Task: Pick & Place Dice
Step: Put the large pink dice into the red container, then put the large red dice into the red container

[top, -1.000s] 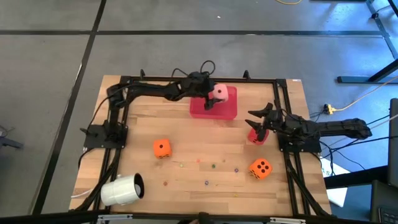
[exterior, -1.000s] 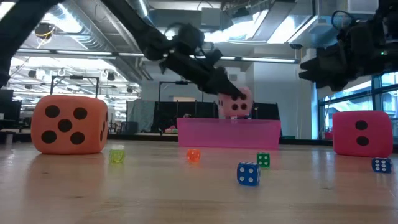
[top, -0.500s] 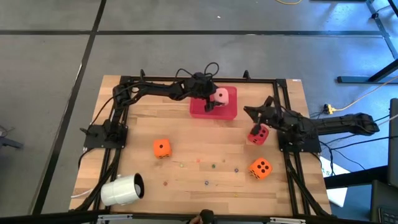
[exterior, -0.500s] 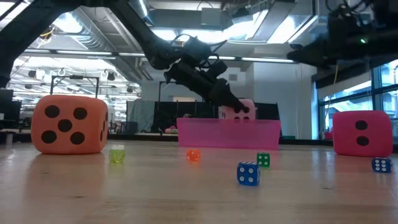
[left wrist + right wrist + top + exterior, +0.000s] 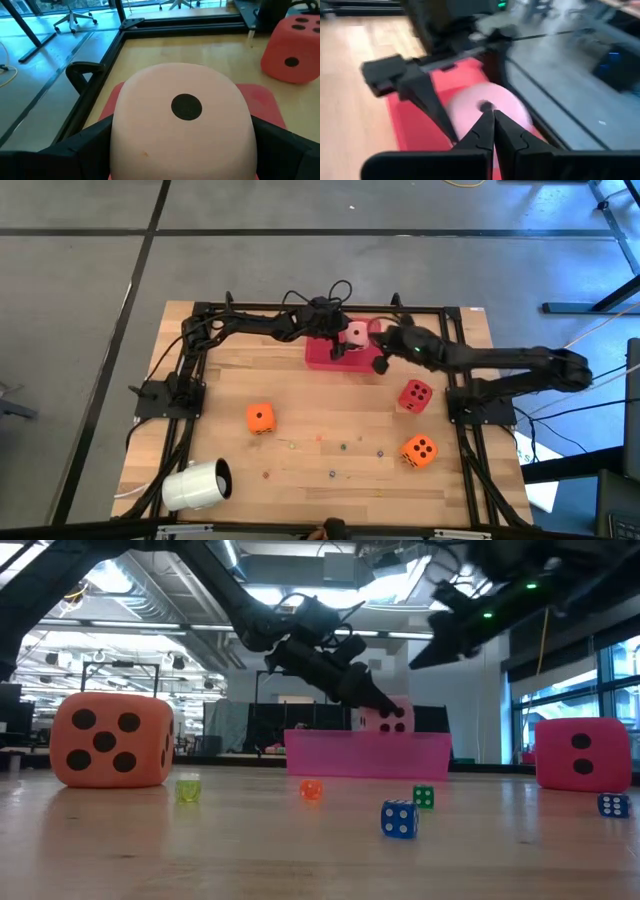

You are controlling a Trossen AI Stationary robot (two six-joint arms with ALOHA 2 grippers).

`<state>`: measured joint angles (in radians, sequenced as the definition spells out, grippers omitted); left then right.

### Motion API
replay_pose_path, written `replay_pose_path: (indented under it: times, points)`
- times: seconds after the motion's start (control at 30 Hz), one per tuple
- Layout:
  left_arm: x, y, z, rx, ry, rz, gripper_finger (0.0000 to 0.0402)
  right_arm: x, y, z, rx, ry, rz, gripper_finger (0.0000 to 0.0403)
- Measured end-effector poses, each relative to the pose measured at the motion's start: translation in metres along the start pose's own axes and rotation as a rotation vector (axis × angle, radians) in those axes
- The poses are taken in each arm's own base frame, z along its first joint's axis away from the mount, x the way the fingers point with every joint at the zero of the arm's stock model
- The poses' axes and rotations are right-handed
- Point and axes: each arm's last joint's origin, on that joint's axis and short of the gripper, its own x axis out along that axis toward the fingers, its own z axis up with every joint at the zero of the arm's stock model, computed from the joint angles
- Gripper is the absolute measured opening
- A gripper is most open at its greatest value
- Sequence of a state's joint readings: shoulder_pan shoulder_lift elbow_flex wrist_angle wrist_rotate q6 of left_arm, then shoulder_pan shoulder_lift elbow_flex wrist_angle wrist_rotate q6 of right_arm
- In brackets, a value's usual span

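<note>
The pale pink die [image 5: 356,332] sits between the fingers of my left gripper [image 5: 182,145] over the flat red tray [image 5: 345,360] at the table's far middle; the tray's near wall hides the die's underside in the low view. My right gripper [image 5: 493,124] is shut and hovers above the tray's right part, close to the pink die and touching nothing. The red die [image 5: 416,394] rests on the table to the right of the tray. One orange die [image 5: 261,418] lies left of centre, another [image 5: 419,449] near the right front. My left gripper pinches the pink die by two opposite sides [image 5: 119,132] between its two fingers [image 5: 75,152]. The fingers slant down from the table's left. The die's one-pip face [image 5: 186,106] faces the wrist camera. Whether the die rests on the tray floor cannot be told.
A white cup [image 5: 197,483] lies on its side at the near left corner. Several tiny coloured dice, such as a blue one [image 5: 398,819] and a green one [image 5: 423,797], are scattered along the near middle. A black frame [image 5: 190,350] borders the table.
My right gripper has swung from above the red die toward the far left to the tray and shut. The red die stays on the table. My left gripper has lowered the pink die slightly over the tray.
</note>
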<state>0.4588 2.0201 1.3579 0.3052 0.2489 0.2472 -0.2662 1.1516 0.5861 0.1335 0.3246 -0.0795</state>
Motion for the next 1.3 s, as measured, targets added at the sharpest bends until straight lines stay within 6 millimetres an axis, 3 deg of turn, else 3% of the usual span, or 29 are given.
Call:
replay_pose_path:
  times: [0.17, 0.43, 0.7, 0.9, 1.3]
  points:
    - [0.000, -0.001, 0.001, -0.008, -0.007, -0.012, 0.0359, 0.034, -0.003, 0.016, 0.002, 0.057, 0.065, 0.0003]
    - [0.001, 0.000, -0.001, -0.082, -0.001, 0.000, 0.0359, 0.073, -0.005, 0.014, 0.020, 0.189, 0.061, 0.0003]
    - [0.000, 0.002, -0.004, -0.033, 0.023, 0.017, 0.0362, 0.077, -0.004, 0.014, 0.019, 0.197, 0.062, 0.0003]
    - [0.000, 0.003, -0.005, -0.029, 0.034, 0.027, 0.0387, 0.077, -0.004, 0.013, 0.024, 0.199, 0.062, 0.0002]
    - [-0.001, 0.007, -0.005, -0.058, 0.070, 0.193, 0.0398, 0.076, -0.003, 0.010, 0.039, 0.233, 0.076, 0.0002]
